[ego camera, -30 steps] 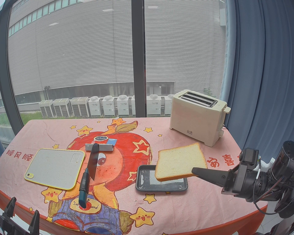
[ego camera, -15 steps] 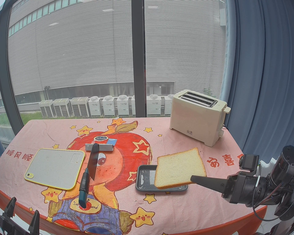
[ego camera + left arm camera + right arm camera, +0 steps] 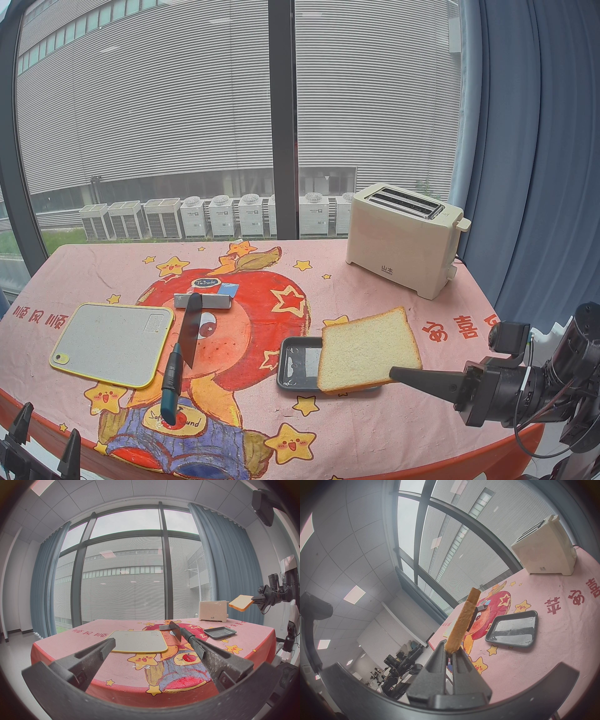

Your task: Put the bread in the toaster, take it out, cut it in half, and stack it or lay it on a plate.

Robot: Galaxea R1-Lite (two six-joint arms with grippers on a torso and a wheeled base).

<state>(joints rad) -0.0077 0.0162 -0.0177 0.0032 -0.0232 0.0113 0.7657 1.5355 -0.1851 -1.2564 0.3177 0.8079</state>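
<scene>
Head view: the right gripper (image 3: 400, 375) reaches in level from the right, pinching the bread (image 3: 367, 350) at its near corner. The slice hides part of the tray (image 3: 299, 365).
Left wrist view: the left gripper (image 3: 147, 639) is spread wide and holds nothing. The slice hangs well above the table (image 3: 78, 633).
Right wrist view: the slice is seen edge-on, the whole tray is visible, and the toaster (image 3: 545, 550) stands beyond.

Robotics laboratory set up as a kitchen: tiled drop ceiling (image 3: 103, 489) with panel light (image 3: 354, 594), full-height window (image 3: 156, 112), blue curtain (image 3: 531, 156), robot equipment (image 3: 398, 666) standing behind, cloth-covered table (image 3: 400, 431) bearing a toaster (image 3: 400, 240).
</scene>
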